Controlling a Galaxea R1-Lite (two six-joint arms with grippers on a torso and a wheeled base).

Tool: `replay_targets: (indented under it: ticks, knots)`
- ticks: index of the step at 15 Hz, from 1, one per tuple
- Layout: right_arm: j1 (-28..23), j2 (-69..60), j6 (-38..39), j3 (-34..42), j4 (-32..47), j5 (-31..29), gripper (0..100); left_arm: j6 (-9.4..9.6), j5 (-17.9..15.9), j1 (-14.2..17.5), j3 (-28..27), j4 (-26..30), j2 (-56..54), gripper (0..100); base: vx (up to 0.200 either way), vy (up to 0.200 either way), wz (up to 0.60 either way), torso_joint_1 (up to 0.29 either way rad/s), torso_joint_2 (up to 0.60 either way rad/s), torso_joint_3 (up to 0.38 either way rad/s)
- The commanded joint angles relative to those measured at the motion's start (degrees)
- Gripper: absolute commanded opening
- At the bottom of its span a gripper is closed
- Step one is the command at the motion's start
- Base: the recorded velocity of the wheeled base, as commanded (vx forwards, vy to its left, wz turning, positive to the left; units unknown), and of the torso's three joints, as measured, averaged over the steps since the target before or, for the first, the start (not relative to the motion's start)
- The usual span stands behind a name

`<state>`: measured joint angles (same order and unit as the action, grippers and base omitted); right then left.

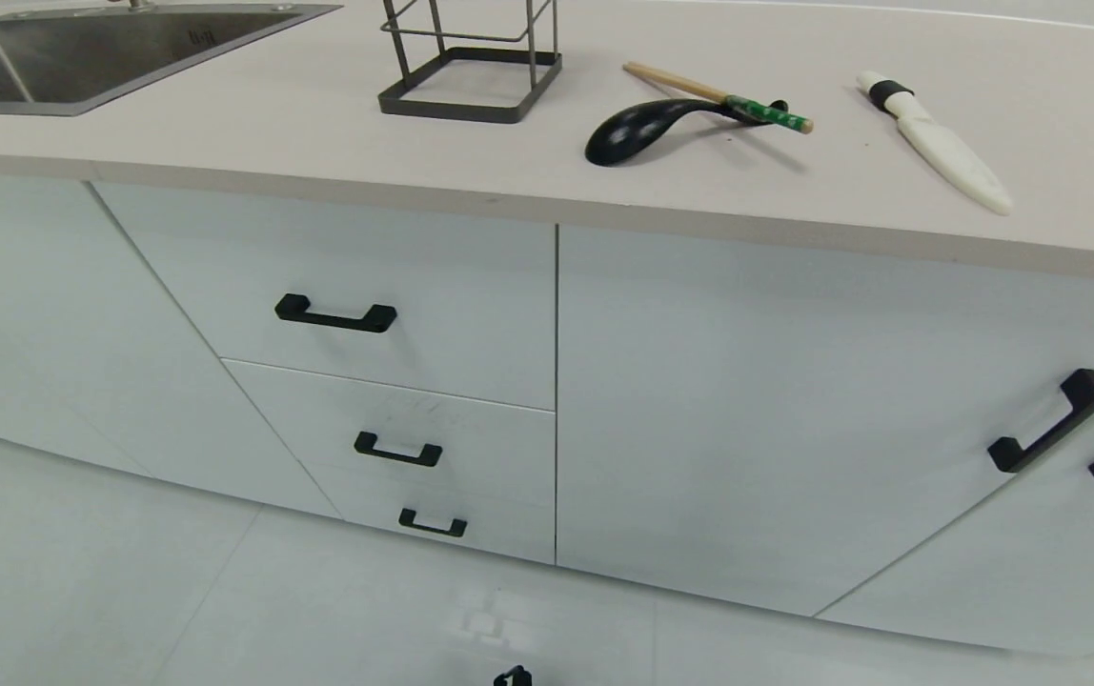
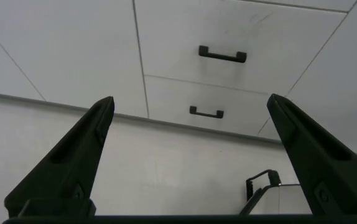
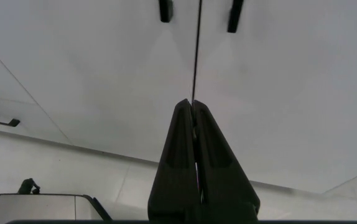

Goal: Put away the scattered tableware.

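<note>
Pale kitchen floor [image 1: 128, 591] at the bottom of the head view, then white cabinet fronts with black drawer handles [image 1: 335, 314] mid-frame. Both arms hang low, facing those fronts. The left gripper [image 2: 191, 155] is spread wide with nothing between its fingers, and the right gripper [image 3: 194, 109] is pressed together on nothing.

All the tableware is up on the counter [image 1: 318, 152], so above and beyond both grippers. At upper centre right is a black spoon [image 1: 633, 129], bowl toward the lower left, with chopsticks [image 1: 699, 90] lying across its handle and running upper left to lower right. Further right is a white knife [image 1: 947, 152] on the same kind of diagonal, tip toward the counter edge. A wire rack [image 1: 471, 95] stands at top centre and the sink [image 1: 80, 57] at upper left.

My guess is the right arm is the nearer one, but it'd need to lift and open up first
</note>
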<state>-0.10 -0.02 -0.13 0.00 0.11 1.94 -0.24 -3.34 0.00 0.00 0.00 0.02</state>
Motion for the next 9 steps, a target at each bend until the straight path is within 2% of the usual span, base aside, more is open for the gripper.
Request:
replay_targets:
  ticks: [1,7,8,9]
  knots:
    - [0.0,0.0,0.0,0.0,0.0,0.0,0,0.16,-0.2,0.1,0.0,0.0,0.0,100,0.0,0.0,0.0,0.0,0.0,0.0]
    - [0.0,0.0,0.0,0.0,0.0,0.0,0,-0.46,0.2,0.0,0.0,-0.2,0.0,100,0.0,0.0,0.0,0.0,0.0,0.0]
    - [0.0,0.0,0.0,0.0,0.0,0.0,0,0.42,0.1,0.1,0.0,-0.1,0.0,100,0.0,0.0,0.0,0.0,0.0,0.0]
    - [0.0,0.0,0.0,0.0,0.0,0.0,0,3.06,-0.8,0.1,0.0,-0.4,0.0,100,0.0,0.0,0.0,0.0,0.0,0.0]
